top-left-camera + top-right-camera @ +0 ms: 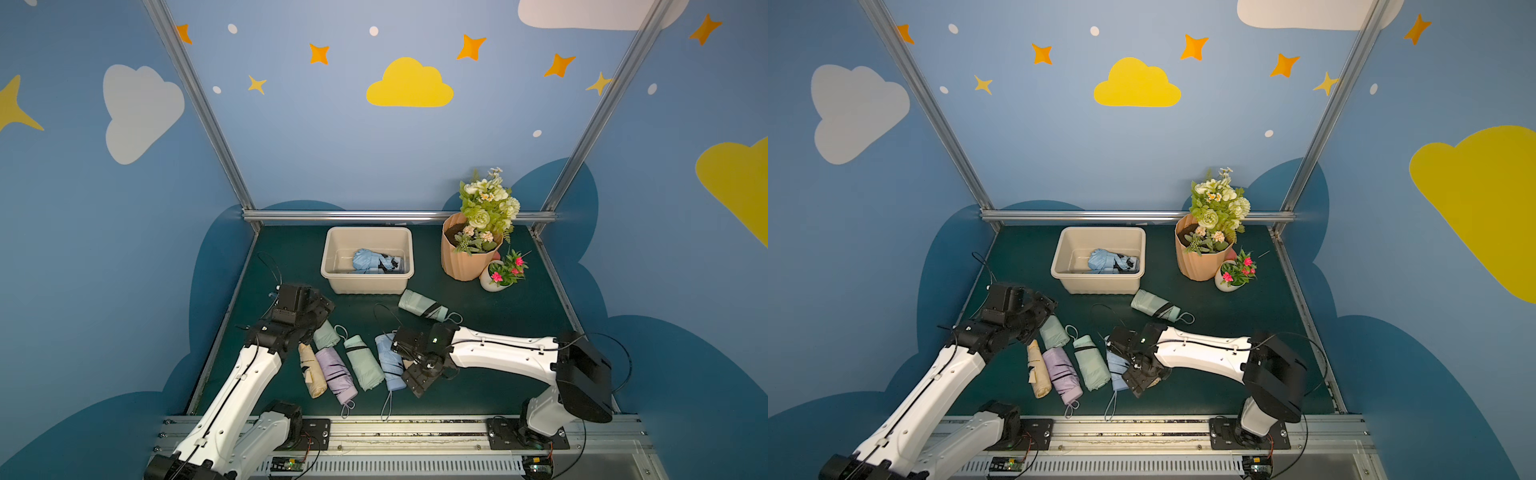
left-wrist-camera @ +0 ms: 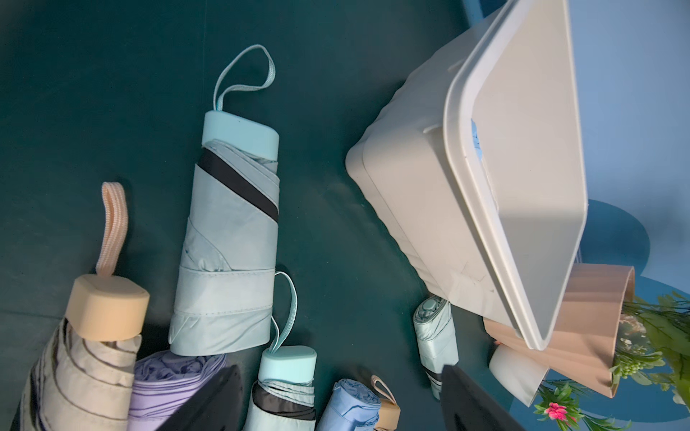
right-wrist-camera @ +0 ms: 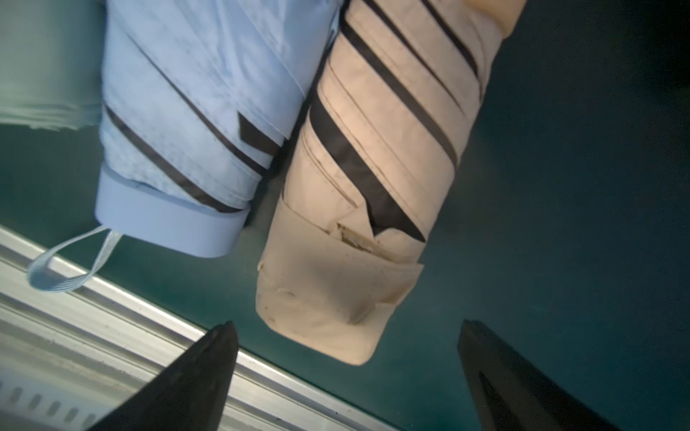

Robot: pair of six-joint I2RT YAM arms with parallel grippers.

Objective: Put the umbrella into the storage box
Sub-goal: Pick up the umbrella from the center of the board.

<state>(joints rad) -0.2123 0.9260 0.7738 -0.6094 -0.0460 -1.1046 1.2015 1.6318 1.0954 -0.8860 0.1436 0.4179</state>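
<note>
Dark green mat (image 1: 519, 299), crowded near the front rail (image 3: 112, 317). Your right gripper (image 3: 347, 324) is spread wide over the cream striped umbrella (image 3: 373, 186), holding nothing; the left gripper (image 2: 341, 367) is spread too, empty. Centre on the cream body before closing: the light blue umbrella (image 3: 194, 112) lies tight against one side, open mat on the other. The storage box (image 1: 368, 286) is at the back; clear its rim and the peach flower pot (image 1: 461, 262).

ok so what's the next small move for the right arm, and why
Probably ease the right gripper down over the beige umbrella: its jaws are open and empty, and that umbrella lies just ahead of them, beside the blue umbrella.
</note>
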